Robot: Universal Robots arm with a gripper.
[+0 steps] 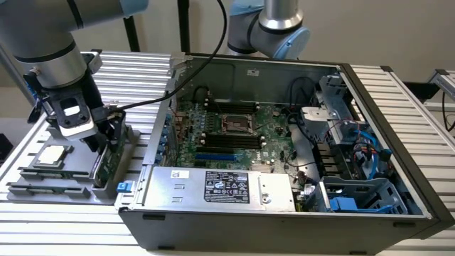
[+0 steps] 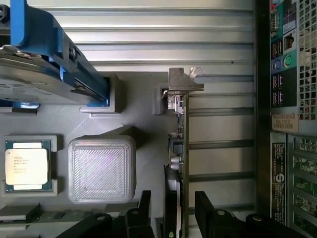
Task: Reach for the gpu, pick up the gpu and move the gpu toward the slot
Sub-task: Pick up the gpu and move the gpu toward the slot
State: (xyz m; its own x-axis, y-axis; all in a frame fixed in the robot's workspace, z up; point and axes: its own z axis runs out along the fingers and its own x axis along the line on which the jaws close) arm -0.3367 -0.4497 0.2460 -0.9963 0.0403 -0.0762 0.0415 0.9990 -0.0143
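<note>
**Gpu** (image 2: 181, 148): green card, stood on edge in a holder of the grey fixture tray (image 1: 42, 188), with the silver bracket (image 2: 185, 80) at the end away from the gripper. The tray lay on the ribbed table (image 1: 142, 69), at the exterior view's left of the open computer case (image 1: 284, 234).

**Gripper** (image 1: 103, 145): hung directly over the card. Its fingers (image 2: 144, 208) were spread, one on each side of the card's edge, with a gap visible on both sides and nothing pinched.

**Also in the tray:**
- square silver chip (image 2: 26, 168)
- hard drive with blue rails (image 2: 44, 59)
- grey ridged block (image 2: 101, 168), between the chip and the card
</note>
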